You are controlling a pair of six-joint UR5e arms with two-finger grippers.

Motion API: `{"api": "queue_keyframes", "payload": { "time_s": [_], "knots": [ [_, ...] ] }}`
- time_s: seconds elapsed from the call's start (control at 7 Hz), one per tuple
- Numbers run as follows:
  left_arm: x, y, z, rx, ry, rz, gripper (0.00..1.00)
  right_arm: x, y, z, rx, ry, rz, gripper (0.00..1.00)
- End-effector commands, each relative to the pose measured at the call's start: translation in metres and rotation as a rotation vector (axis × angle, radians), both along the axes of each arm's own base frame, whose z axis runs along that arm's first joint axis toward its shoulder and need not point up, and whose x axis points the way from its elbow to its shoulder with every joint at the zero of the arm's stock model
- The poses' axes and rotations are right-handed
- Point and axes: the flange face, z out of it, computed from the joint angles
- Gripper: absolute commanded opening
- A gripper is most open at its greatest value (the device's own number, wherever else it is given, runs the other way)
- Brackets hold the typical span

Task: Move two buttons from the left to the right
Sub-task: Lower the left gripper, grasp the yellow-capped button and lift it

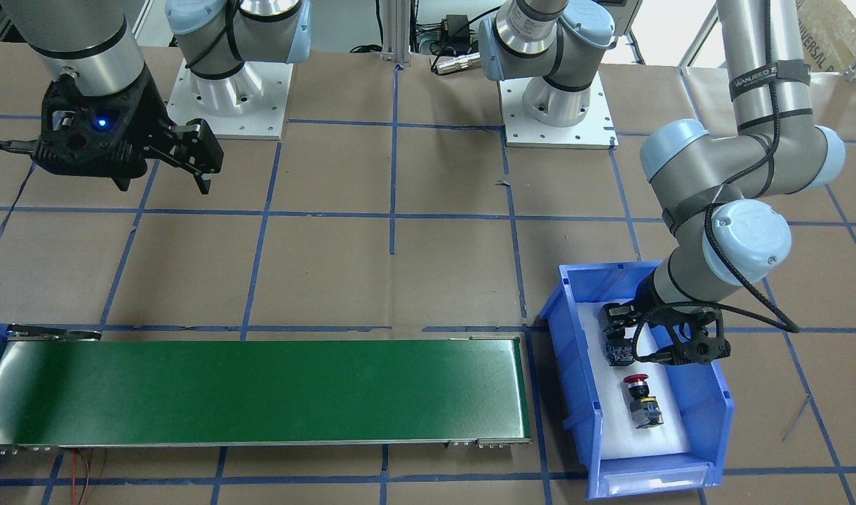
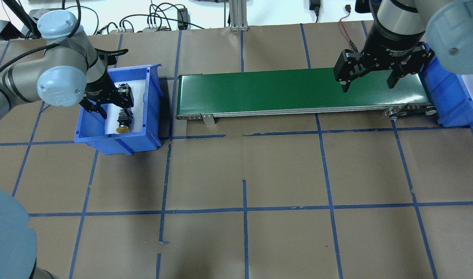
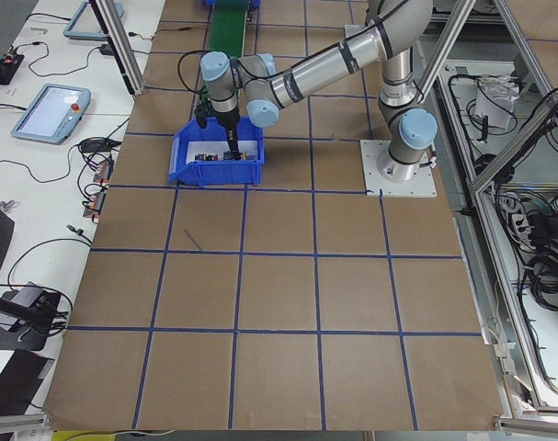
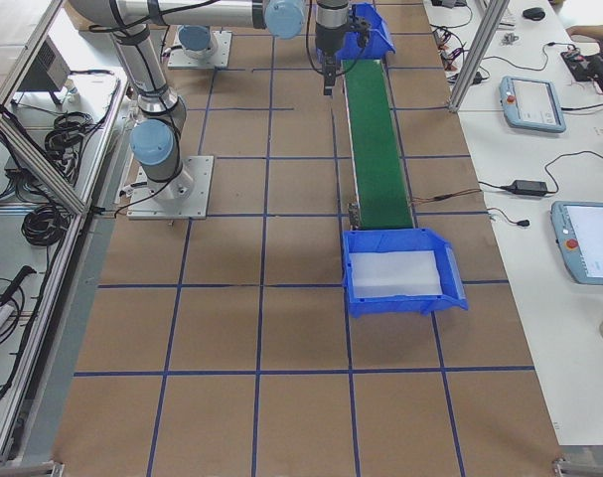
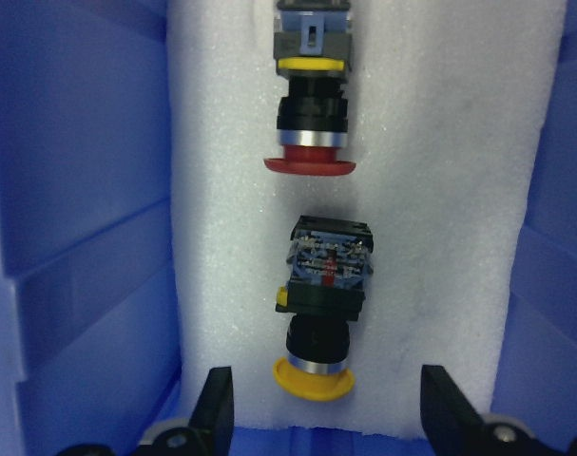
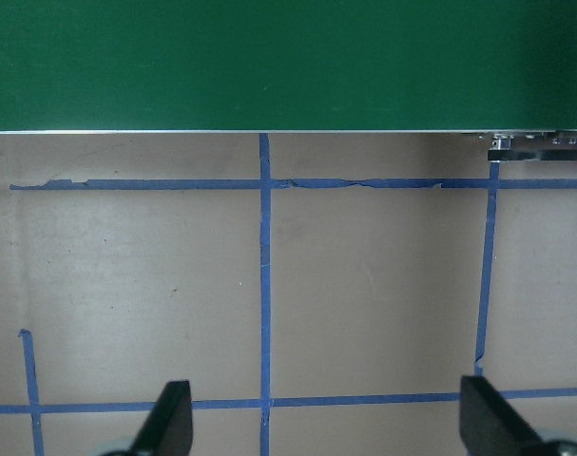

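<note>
Two buttons point(image 5: 321, 275) on white foam point(image 5: 459, 190) in blue bin point(image 2: 116, 142) at bench point(image 2: 244, 162) left, red button point(image 5: 310, 104) at 12 o'clock of yellow button point(image 5: 321, 313) in left wrist view, left hand point(image 5: 328, 404) fingers apart over yellow button, right hand point(image 2: 368, 85) spread wide above bare table

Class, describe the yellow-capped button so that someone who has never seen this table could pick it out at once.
Find the long green conveyor belt; at its end on the robot's left sits a blue bin lined with white foam. Two push-buttons lie in it in a line. Yours is the yellow-capped button, nearer the robot than the red-capped one.
</note>
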Motion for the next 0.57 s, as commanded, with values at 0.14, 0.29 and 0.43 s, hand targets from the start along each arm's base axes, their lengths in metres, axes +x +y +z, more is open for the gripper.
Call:
{"api": "queue_keyframes", "payload": {
  "time_s": [0.14, 0.29, 0.43],
  "knots": [
    [-0.001, 0.006, -0.021, 0.028, 0.011, -0.026, 0.72, 0.007, 0.007, -0.004, 0.017, -0.026, 0.013, 1.00],
    [-0.001, 0.011, -0.031, -0.003, 0.007, -0.053, 0.72, 0.008, 0.008, -0.004, 0.019, -0.027, 0.025, 1.00],
    [-0.001, 0.012, -0.039, -0.024, 0.003, -0.079, 0.72, 0.008, 0.007, -0.004, 0.018, -0.029, 0.045, 1.00]
  ]
}}
